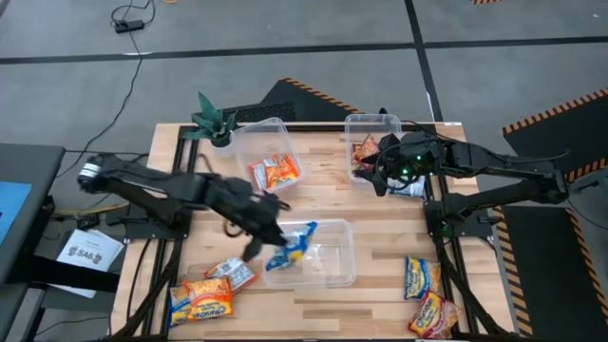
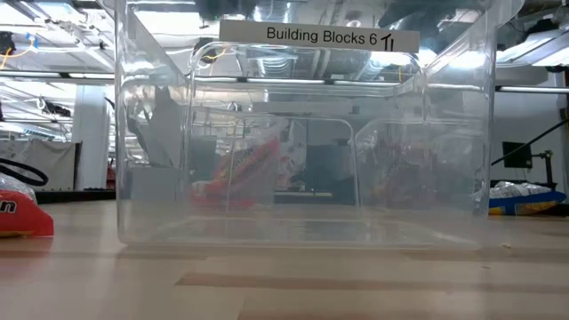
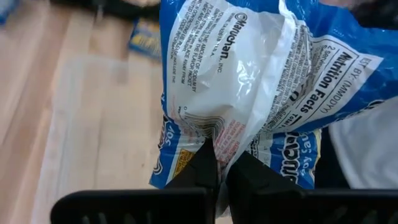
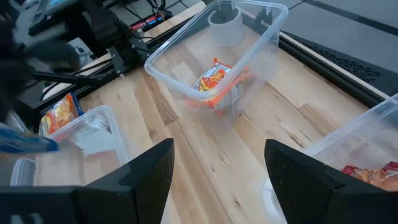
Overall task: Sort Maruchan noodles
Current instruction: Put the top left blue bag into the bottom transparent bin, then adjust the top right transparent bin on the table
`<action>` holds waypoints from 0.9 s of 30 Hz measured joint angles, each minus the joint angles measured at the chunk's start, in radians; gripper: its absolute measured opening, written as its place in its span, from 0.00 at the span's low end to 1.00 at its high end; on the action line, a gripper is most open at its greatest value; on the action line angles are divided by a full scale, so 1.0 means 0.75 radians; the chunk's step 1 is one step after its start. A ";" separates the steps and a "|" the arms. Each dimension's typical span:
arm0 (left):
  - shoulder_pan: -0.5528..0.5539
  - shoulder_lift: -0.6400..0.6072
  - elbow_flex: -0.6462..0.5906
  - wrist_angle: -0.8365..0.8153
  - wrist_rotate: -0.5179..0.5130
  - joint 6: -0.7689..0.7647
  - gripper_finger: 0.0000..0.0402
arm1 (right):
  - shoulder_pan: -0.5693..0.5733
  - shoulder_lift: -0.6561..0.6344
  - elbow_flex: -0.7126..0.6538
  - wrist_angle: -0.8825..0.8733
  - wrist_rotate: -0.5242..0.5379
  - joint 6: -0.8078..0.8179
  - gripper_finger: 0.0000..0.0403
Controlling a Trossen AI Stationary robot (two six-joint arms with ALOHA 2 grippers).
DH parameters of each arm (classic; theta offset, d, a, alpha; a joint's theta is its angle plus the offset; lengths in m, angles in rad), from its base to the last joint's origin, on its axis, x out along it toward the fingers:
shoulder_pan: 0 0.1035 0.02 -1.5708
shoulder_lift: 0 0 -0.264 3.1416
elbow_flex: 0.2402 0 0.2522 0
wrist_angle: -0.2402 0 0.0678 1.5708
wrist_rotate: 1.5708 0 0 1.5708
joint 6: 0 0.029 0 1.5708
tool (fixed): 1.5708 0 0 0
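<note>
My left gripper (image 1: 269, 239) is shut on a blue-white noodle packet (image 1: 294, 245), which is over the left end of the near clear tub (image 1: 332, 271). The packet covers the middle and right of the left wrist view (image 3: 249, 81). My right gripper (image 1: 380, 176) is open and empty above the far right tub (image 1: 385, 122), which holds red-orange packets (image 1: 364, 152). The far left tub (image 1: 249, 133) holds red-orange packets (image 1: 275, 173). Loose orange-yellow packets lie at the near left (image 1: 201, 299) and near right (image 1: 421, 277). Another blue-white packet (image 1: 410, 189) lies under the right arm. My left gripper pinches a crumpled part of the blue-white packet's white back (image 3: 214, 134) between its two fingertips (image 3: 202, 165). The fingers come slanting from the table's left. The packet reaches out beyond the fingers over the tub; whether it rests on the tub cannot be told.
A small green plant (image 1: 214, 122) stands at the far left corner. In the low view the near clear tub (image 2: 133, 178) stands close in front, with a red packet (image 2: 18, 218) at the left and a blue one (image 2: 524, 197) at the right. Bare wood lies between the tubs.
</note>
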 joint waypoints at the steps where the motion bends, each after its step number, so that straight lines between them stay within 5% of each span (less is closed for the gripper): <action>1: -0.001 0.036 0.000 0.000 -0.005 -0.002 0.00 | 0.000 0.000 0.000 0.000 0.000 -0.015 0.68; 11: 0.005 0.217 -0.001 -0.012 -0.044 -0.120 0.22 | 0.000 -0.002 0.000 -0.002 -0.017 -0.029 0.68; 21: 0.135 0.045 0.059 -0.120 0.088 -0.115 0.54 | 0.001 -0.003 0.128 -0.077 -0.186 0.045 0.68; 27: 0.203 -0.244 0.056 -0.182 -0.250 0.106 0.56 | 0.059 -0.001 0.275 -0.522 -0.216 0.300 0.68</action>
